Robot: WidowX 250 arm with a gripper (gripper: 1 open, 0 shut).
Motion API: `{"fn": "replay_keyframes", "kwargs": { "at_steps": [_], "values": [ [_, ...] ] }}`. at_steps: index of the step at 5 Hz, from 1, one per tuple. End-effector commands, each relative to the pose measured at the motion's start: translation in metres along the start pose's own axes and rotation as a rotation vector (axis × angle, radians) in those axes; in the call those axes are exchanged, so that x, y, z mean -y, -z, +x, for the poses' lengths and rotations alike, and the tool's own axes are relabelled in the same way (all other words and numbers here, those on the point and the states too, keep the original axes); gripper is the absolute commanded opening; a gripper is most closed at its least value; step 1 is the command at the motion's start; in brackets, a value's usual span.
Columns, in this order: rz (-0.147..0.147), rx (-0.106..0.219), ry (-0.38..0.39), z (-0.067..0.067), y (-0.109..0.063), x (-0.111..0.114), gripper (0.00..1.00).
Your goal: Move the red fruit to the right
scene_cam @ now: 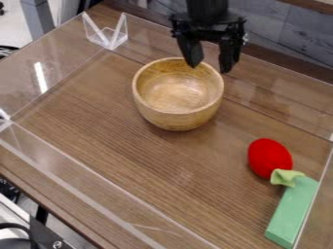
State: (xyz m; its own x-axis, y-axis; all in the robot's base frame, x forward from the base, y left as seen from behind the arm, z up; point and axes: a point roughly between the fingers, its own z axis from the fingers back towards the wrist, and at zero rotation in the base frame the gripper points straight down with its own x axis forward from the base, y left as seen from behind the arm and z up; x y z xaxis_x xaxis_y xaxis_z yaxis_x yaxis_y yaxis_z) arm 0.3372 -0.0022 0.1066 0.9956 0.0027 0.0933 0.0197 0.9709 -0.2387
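The red fruit (270, 157) is a small bright red rounded toy with a green leafy tip, lying on the wooden table at the right front. My black gripper (211, 61) hangs at the back, just behind the far rim of the wooden bowl (178, 92), pointing steeply down. Its two fingers (194, 53) stand apart with nothing between them. The fruit lies well away from the gripper, toward the front right.
A flat light-green block (294, 211) lies beside the fruit's leafy end near the right front edge. Clear acrylic walls (104, 33) ring the wooden table top (143, 165).
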Motion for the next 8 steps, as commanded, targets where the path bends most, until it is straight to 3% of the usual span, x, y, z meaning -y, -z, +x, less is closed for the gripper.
{"fn": "replay_keyframes", "kwargs": {
  "at_steps": [1,2,3,4,6,8],
  "values": [
    [0.006,0.022,-0.071,0.004,-0.003,-0.012,1.00],
    [0.008,0.022,-0.140,0.001,0.003,-0.014,1.00],
    [0.012,0.007,-0.180,-0.003,0.005,-0.009,0.00],
    [0.012,0.001,-0.216,-0.008,0.005,0.003,1.00],
    [0.003,0.013,-0.295,-0.030,-0.006,0.046,1.00],
    [-0.011,0.027,-0.380,-0.046,0.011,0.104,1.00]
  ]
}}
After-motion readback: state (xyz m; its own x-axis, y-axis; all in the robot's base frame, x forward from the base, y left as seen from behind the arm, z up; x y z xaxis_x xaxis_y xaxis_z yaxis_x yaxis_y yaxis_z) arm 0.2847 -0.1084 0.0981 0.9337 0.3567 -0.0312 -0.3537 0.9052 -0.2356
